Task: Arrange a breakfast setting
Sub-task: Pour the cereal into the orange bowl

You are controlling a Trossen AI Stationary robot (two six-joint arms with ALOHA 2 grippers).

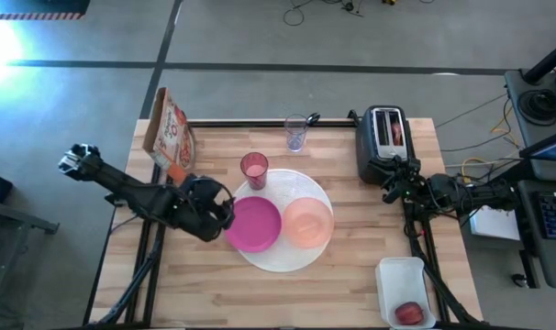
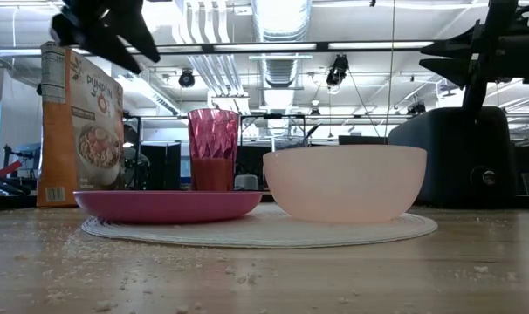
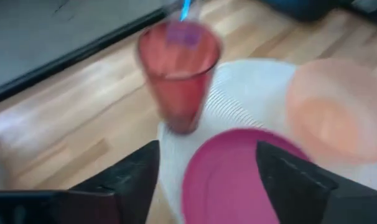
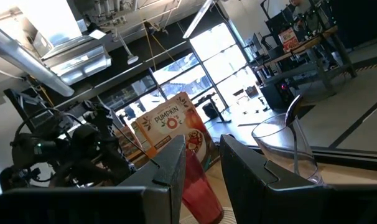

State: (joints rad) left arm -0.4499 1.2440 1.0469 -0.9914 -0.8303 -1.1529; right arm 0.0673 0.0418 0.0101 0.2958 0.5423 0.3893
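Note:
A large white placemat (image 1: 280,258) lies mid-table. On it rest a magenta plate (image 1: 253,224) at the left and a peach bowl (image 1: 308,222) at the right. A pink tumbler (image 1: 254,170) stands upright at the placemat's far-left rim. A clear cup (image 1: 296,133) stands near the far edge, and a teal handle (image 3: 185,9) shows behind the tumbler. A small red fruit (image 1: 408,313) lies in the white tub. My left gripper (image 3: 207,180) hovers open over the magenta plate's left side and touches nothing. My right gripper (image 4: 203,168) waits by the toaster, its fingers a little apart and holding nothing.
A cereal box (image 1: 168,128) stands at the far left corner. The black-and-silver toaster (image 1: 381,142) stands at the far right. The white tub (image 1: 405,275) sits at the near right corner. Crumbs are scattered over the wooden tabletop (image 2: 264,270) near the front.

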